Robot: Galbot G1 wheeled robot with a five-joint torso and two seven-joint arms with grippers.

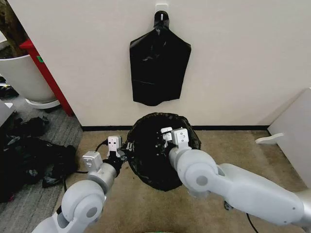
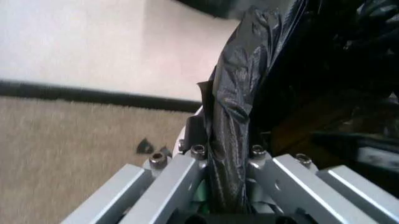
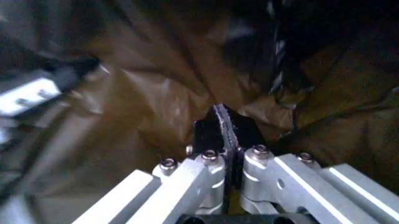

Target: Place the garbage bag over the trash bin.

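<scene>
Thin glossy black plastic garbage bag point(image 1: 158, 155): on the tan carpet at the foot of the cream wall, draped over a round form, mouth open upward, film crinkled; trash bin beneath fully covered, so its own surface not discernible.
Left gripper point(image 1: 118, 154): at the bag's left edge, well above the floor; in the left wrist view point(image 2: 225, 154) fingers pinching a gathered fold of the black film, which runs up between the two silver finger bars.
Right gripper point(image 1: 171, 140): reaching from the right into the bag's open mouth, near its middle; in the right wrist view point(image 3: 223, 128) dark pads pressed together, with a thin pale sliver between them, surrounded by brownish, light-shot film.
Flat black bag gathered to a point point(image 1: 159, 68): hanging from a white hook on the wall, directly above the floor bag, well apart from it.
Large white round tub point(image 1: 22, 77): far left, beside a red post.
Dark heap of bags point(image 1: 29, 155): on the grey floor at left.
</scene>
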